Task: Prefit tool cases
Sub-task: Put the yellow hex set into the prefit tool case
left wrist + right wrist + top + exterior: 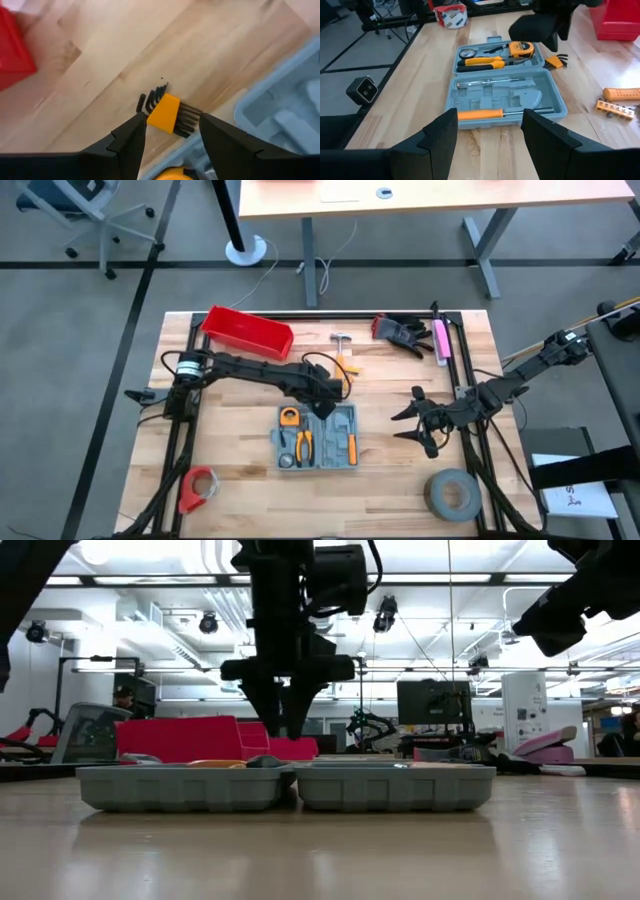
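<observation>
The grey-blue tool case (315,437) lies open and flat on the wooden table; it also shows in the right wrist view (502,82). In its recesses lie an orange tape measure (521,48), pliers (480,61) and an orange-handled screwdriver (480,114). My left gripper (325,408) hangs open above the case's far edge, pointing steeply down. Below it an orange hex-key set (167,112) lies on the table beside the case, untouched. My right gripper (487,132) waits open to the right of the case, holding nothing.
A red bin (247,330) stands at the far left. A hammer (342,340), small orange parts (347,365), black gloves (400,330) and a pink tool (440,340) lie along the far side. A grey tape roll (452,493) and a red tape roll (200,485) sit near the front.
</observation>
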Controlling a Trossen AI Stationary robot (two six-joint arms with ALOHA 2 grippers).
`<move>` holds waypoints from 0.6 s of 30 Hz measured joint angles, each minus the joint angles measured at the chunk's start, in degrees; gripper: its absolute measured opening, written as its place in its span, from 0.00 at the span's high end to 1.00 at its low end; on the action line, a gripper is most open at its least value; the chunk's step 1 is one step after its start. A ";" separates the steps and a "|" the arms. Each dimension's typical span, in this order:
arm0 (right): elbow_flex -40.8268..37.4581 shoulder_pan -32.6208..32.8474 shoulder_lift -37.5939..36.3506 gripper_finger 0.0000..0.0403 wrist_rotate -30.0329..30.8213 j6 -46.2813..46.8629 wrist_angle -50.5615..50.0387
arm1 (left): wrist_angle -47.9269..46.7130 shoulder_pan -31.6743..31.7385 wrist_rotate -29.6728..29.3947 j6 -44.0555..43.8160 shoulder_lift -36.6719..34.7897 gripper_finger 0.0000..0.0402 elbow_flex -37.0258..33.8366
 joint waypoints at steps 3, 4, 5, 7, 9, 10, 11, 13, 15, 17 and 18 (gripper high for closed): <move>-0.13 0.00 0.00 0.51 0.01 0.00 -0.02 | 0.00 1.33 2.54 4.79 0.00 0.53 0.00; -0.13 0.00 -0.02 0.51 0.01 0.00 -0.01 | 0.07 1.82 3.02 5.90 0.00 0.54 -0.12; -0.13 0.00 0.00 0.51 0.02 0.01 0.00 | 0.07 2.40 3.42 6.53 0.00 0.54 -0.30; -0.13 0.00 -0.02 0.51 0.02 0.00 0.00 | -0.06 3.56 3.94 6.97 0.00 0.55 -0.65; -0.13 0.00 0.00 0.51 0.02 -0.04 0.03 | -0.01 4.65 5.39 7.48 0.00 0.56 -0.89; -0.13 0.00 0.00 0.51 0.02 0.00 0.03 | -0.02 5.15 5.97 7.51 0.00 0.57 -1.02; -0.13 0.00 0.00 0.51 0.02 0.02 0.03 | -0.02 5.67 6.72 7.57 0.10 0.57 -1.06; -0.13 0.00 0.00 0.51 0.02 0.04 0.03 | -0.12 6.46 7.82 8.10 0.24 0.58 -1.16; -0.13 0.00 -0.01 0.51 0.02 0.07 0.04 | 0.18 6.95 8.14 8.23 0.24 0.58 -1.31; -0.13 0.00 -0.02 0.51 0.02 0.13 0.05 | 0.69 7.32 8.18 8.50 0.25 0.58 -1.44; -0.13 0.00 -0.02 0.51 0.02 0.13 0.05 | 0.64 7.44 8.32 8.82 0.30 0.57 -1.52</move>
